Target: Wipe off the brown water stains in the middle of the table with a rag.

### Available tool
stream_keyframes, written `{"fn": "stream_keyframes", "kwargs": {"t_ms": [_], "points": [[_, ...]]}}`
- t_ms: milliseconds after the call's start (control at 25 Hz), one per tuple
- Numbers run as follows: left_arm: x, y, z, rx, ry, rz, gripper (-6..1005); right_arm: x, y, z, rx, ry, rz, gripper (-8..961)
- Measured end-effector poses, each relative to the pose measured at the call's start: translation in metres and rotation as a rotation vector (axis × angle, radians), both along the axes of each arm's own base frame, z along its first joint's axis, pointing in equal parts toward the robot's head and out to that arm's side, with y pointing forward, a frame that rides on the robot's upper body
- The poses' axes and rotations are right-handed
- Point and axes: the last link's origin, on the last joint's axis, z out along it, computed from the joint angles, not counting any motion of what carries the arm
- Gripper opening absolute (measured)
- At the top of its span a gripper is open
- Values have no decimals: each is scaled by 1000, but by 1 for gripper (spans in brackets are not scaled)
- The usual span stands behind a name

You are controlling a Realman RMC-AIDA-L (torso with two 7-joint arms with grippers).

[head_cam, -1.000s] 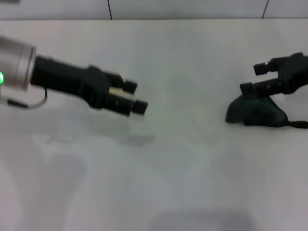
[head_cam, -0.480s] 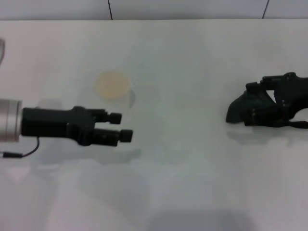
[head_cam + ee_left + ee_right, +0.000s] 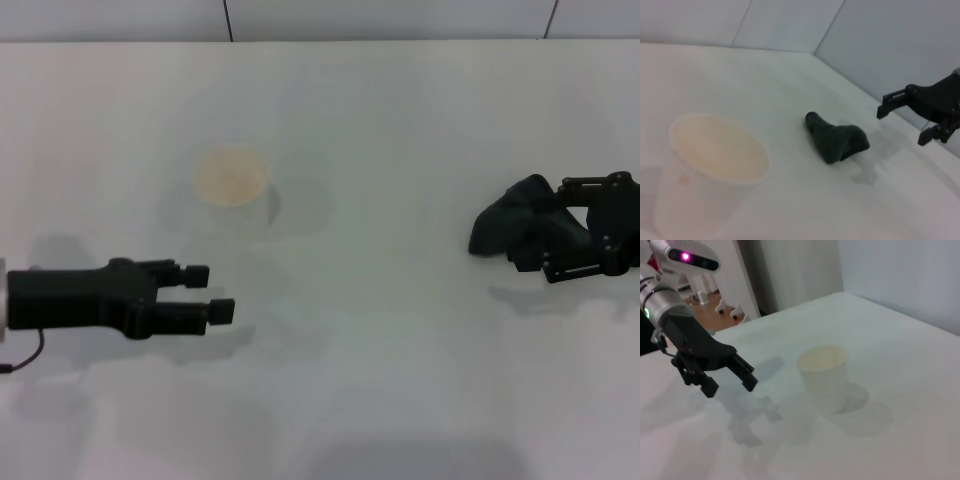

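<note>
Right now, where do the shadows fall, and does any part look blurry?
Head view: soft grey shadows lie on the table beneath the left gripper and beside the cup. Left wrist view: the near cup looks soft, and a faint shadow spreads by the rag. Right wrist view: the cup casts a round shadow.

White paper cup [image 3: 235, 188] left of centre on the large white smooth tabletop [image 3: 400, 380], dark lumpy soft cloth [image 3: 520, 232] far right, left gripper [image 3: 210, 292] nearer than cup, right gripper [image 3: 592, 232] just beside cloth
</note>
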Motion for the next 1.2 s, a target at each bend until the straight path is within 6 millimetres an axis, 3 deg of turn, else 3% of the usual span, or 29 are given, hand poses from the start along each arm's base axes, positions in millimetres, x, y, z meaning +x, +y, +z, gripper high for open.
{"fn": "stream_keyframes", "kwargs": {"t_ms": [440,920,1200], "points": [[-21,-15,9,39,6,59,833,3,7,-4,38,-8,6,856],[-23,-14,9,45,14,69,833,9,22,-14,92,8,-48,855],[-19,-10,9,41,14,55,833,18,14,-10,129,13,-33,855]]}}
